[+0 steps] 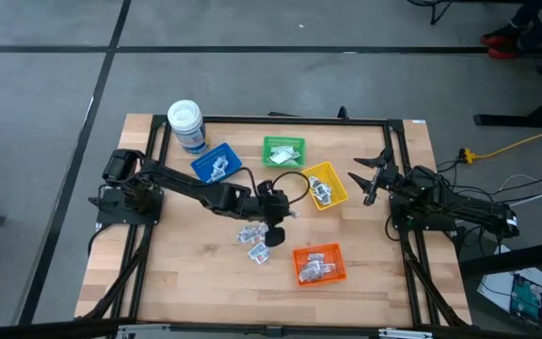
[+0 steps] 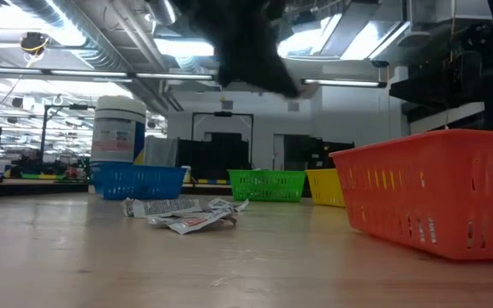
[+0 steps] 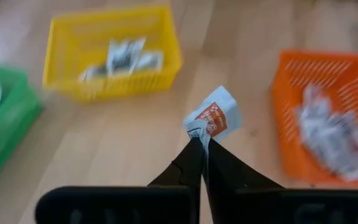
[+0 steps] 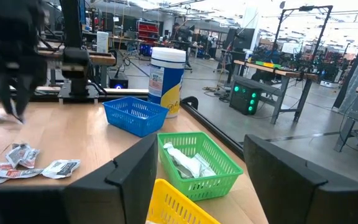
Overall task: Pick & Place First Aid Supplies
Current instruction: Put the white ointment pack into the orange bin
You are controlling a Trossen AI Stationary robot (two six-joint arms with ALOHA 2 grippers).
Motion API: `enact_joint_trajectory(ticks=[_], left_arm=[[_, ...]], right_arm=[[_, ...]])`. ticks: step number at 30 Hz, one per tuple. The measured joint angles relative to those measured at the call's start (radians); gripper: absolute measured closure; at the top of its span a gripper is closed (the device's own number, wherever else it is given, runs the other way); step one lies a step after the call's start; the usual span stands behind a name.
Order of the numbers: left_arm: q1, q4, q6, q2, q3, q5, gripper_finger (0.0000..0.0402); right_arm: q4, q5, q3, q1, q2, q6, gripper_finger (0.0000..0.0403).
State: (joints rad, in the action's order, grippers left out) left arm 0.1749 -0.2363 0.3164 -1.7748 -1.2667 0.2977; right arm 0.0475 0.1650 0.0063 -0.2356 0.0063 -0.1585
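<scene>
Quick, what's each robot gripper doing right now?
Left gripper: shut on a small white paper packet with a red mark.
Right gripper: open, holding nothing.

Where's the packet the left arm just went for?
The packet is pinched in the shut left pincer, lifted over mid-table above the loose packets, between the yellow bin and orange bin.

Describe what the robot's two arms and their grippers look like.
Both arms are dark, nearly black, built of jointed segments with black cables running along them. The left gripper has two slim black fingers tapering to narrow tips. The right gripper has two thin pointed black fingers, which look broad, flat and matte in its wrist view. No markings show.
</scene>
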Motion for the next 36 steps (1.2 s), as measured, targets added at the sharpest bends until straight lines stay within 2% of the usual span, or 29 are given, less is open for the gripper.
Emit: enact_joint_trajectory(ticks=[11, 20, 27, 32, 36], left_arm=[[0.029, 0.055, -0.148, -0.023, -0.098, -0.002, 0.0399], [0.068, 0.008, -0.275, -0.220, -0.358, -0.019, 0.0399], [0.105, -0.083, -0.520, -0.378, -0.546, -0.041, 0.0393], [0.132, -0.083, -0.667, -0.417, -0.585, -0.089, 0.0394], [0.146, -0.094, -0.701, -0.420, -0.586, -0.096, 0.0394]], right_arm=[[0.000, 0.000, 0.000, 0.000, 0.000, 0.000, 0.0166], [0.000, -0.007, 0.000, 0.000, 0.000, 0.000, 0.0166], [0.000, -0.008, 0.000, 0.000, 0.000, 0.000, 0.0166], [0.000, -0.008, 0.000, 0.000, 0.000, 0.000, 0.0166], [0.000, -0.008, 0.000, 0.000, 0.000, 0.000, 0.0166]])
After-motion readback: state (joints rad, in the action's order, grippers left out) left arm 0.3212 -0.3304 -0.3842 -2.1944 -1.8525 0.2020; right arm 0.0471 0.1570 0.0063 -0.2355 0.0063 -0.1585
